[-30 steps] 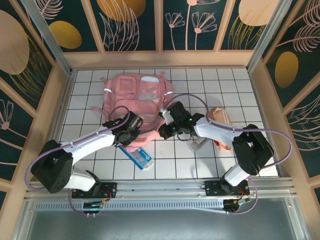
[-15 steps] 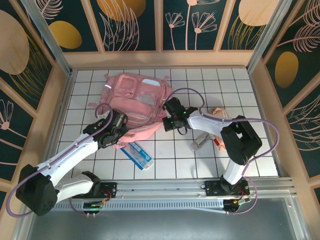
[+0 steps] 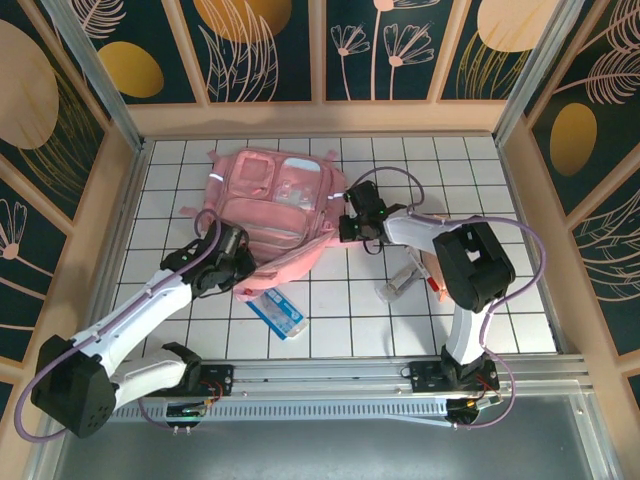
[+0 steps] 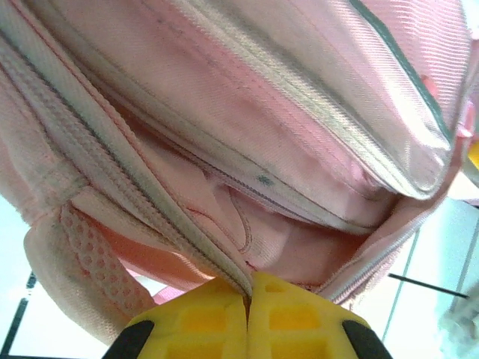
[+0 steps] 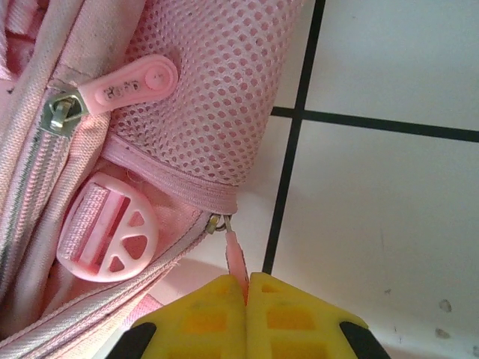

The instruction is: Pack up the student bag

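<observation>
While the student bag [image 3: 275,200] lies flat near the middle of the far edge of the desk [image 3: 500,170], the left end effector [image 4: 247,288] is pinched together on the fabric along the zip line at the bag's near-left rim. This looks like bracing the bag for opening. At the bag's right side, the right end effector [image 5: 247,280] is clamped on a thin pink zip pull [image 5: 236,254]. The next move probably calls for letting go of both the pull and the rim before the blue box [image 3: 277,311] goes in.
</observation>
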